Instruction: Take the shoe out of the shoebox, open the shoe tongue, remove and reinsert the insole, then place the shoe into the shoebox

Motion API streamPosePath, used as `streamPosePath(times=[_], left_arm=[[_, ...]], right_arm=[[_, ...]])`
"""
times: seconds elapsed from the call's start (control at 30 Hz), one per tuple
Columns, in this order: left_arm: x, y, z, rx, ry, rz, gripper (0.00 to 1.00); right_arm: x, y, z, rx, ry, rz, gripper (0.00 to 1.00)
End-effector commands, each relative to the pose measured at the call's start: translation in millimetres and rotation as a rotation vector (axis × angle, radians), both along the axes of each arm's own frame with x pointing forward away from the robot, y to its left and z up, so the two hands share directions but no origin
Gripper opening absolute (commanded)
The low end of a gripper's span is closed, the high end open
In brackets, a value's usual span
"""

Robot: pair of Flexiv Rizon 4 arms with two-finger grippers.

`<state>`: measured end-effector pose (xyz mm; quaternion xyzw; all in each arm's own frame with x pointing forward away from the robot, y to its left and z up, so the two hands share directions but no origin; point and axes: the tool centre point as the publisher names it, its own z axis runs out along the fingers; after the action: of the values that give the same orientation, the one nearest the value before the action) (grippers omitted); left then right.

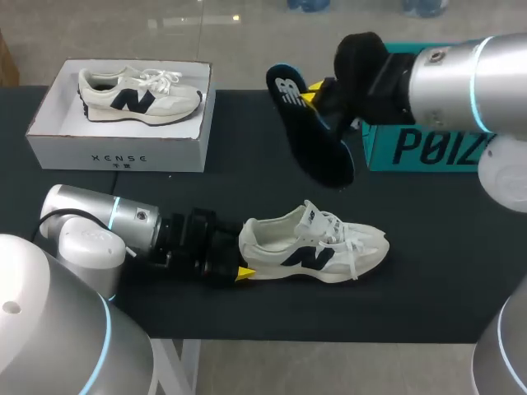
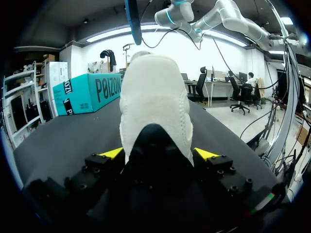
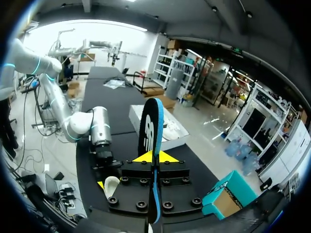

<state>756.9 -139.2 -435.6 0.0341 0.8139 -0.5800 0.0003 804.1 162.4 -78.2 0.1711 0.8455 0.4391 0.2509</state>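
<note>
On the near side of the black table (image 1: 247,189), the left gripper (image 2: 158,154) clamps the heel of the white shoe (image 1: 317,247), one yellow tip pressed to each side. The shoe lies on its sole, toe pointing away from the arm.

Above and beyond it, the right gripper (image 3: 155,156) pinches the dark insole (image 1: 311,123) edge-on between its closed fingers and holds it in the air, well clear of the shoe.

The insole is out, so reinsertion looks to be the step in hand. It would go best with the insole turned flat and its toe end fed in first through the collar, while the left gripper pins the heel. The tongue and laces lying over the opening are the likely snag.

At the far left, the white shoebox (image 1: 115,152) holds a matching shoe (image 1: 140,95). A teal box (image 1: 420,148) stands at the far right, behind the right arm.
</note>
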Motion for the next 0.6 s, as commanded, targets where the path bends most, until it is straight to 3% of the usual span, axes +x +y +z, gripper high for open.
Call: streamPosePath(times=[0.03,0.27,0.43,0.6], left_arm=[[0.8,-2,-5,0.0,-0.001,0.0,0.0],[0.8,-2,-5,0.0,-0.001,0.0,0.0],[0.8,-2,-5,0.0,-0.001,0.0,0.0],[0.8,-2,-5,0.0,-0.001,0.0,0.0]], right_arm=[[27.5,-26,1,0.163,-0.022,0.186,0.0],[64.5,-46,14,0.284,-0.034,0.302,0.0],[82.8,-46,22,0.28,-0.026,0.346,0.0],[85.9,-44,23,0.268,-0.021,0.357,0.0]])
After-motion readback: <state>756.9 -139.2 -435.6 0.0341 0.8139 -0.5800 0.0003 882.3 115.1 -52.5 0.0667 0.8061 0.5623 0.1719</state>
